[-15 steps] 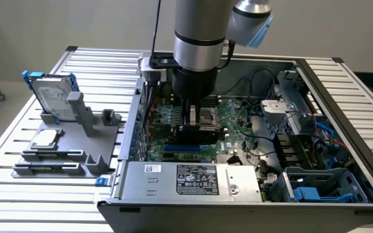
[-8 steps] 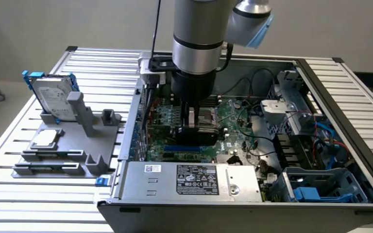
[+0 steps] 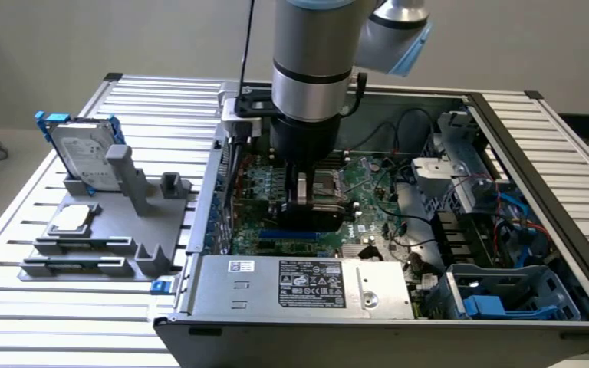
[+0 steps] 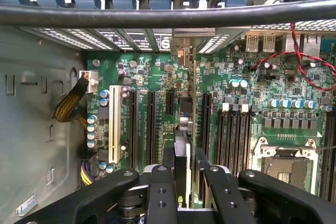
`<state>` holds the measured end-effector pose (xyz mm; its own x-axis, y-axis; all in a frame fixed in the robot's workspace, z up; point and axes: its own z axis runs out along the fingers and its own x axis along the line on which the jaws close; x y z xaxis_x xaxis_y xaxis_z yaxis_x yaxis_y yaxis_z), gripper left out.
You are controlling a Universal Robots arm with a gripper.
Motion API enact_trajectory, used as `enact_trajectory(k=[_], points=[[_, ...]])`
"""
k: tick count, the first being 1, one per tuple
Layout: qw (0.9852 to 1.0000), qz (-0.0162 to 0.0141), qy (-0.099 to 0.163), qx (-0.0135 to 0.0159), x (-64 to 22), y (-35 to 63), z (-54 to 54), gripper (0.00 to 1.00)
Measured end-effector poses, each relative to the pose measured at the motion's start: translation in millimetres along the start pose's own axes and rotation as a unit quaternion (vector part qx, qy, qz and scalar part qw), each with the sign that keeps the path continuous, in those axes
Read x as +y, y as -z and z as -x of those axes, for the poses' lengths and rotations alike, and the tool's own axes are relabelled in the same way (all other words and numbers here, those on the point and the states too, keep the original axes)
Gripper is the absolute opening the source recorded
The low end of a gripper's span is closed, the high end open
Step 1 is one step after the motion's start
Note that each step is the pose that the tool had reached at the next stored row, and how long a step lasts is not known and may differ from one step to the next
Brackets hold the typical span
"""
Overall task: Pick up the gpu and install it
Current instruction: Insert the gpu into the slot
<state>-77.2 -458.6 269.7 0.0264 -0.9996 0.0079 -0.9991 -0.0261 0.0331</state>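
The table [image 3: 70, 322] carries an open case [image 3: 376, 341], and the arm [image 3: 315, 61] reaches straight down into it over the motherboard [image 3: 376, 184]. At its tip the gripper [image 3: 310, 192] pinches the gpu [image 3: 315, 221], with one finger pad on each face. In the wrist view the gripper [image 4: 184, 182] shows the same grip. The gpu [image 4: 185, 124] stands on edge between the fingers [image 4: 168, 166] and runs away from the camera toward the case's rear wall. It sits among the long black slots [image 4: 151, 124], between them and the memory slots [image 4: 231, 135]. I cannot tell whether its lower edge has entered a slot yet. The step in hand looks like seating the card. To do it well, I judge the card should be kept upright and parallel to the slot, so the connector edge meets the slot along its whole length and not at one corner. The bracket end should line up with the rear opening before any push. The push should go straight down with no twist, since a tilted card could bind or scrape nearby parts. The red wires [image 4: 299, 61] and the socket [image 4: 283, 163] lie to one side, well apart from the card. The drive [image 3: 82, 153] and chip [image 3: 73, 218] rest on their stand at the exterior view's left, outside the case.
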Motion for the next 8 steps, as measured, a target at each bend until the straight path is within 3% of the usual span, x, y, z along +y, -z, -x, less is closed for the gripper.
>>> enact_trajectory(k=[8], points=[[1.0,-0.0001,-0.005,-0.0027,1.2,-2.9,0.1,0.26]])
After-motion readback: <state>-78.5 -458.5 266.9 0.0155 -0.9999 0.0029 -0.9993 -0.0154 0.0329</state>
